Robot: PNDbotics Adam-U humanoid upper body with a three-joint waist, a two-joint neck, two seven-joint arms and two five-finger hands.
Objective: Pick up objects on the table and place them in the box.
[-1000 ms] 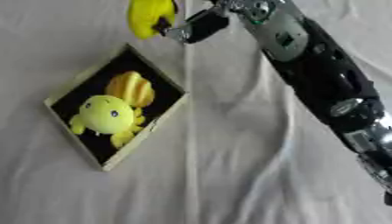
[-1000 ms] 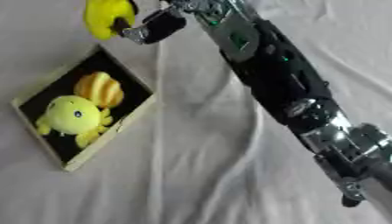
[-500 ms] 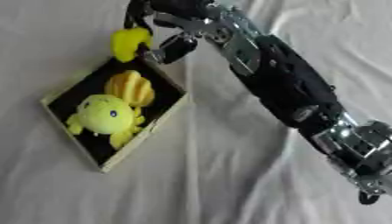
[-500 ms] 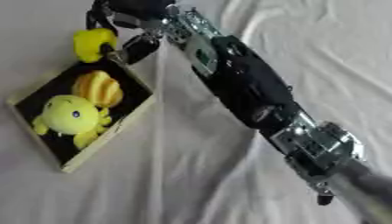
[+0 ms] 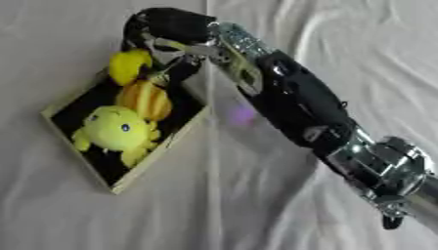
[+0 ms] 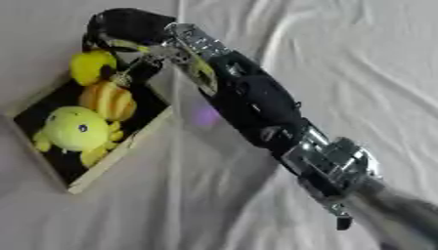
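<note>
One arm (image 5: 299,107) shows, the right, running from the lower right of the frame up to the upper left. White cloth (image 5: 256,215) covers the table, creased throughout. At left centre lies the box (image 5: 167,140), set diamond-wise, pale rim, black inside. Nearest within it sits a yellow plush (image 5: 113,131) with a dark eye. Just beyond, touching the plush, lies a striped orange toy (image 5: 143,99). At the box's far corner, upper left of the frame, the right hand (image 5: 167,46) hangs with fingers curled down round a yellow ball (image 5: 128,66). The ball is at the rim, just above the striped toy; whether it touches the box floor I cannot tell. The left hand shows nowhere.
</note>
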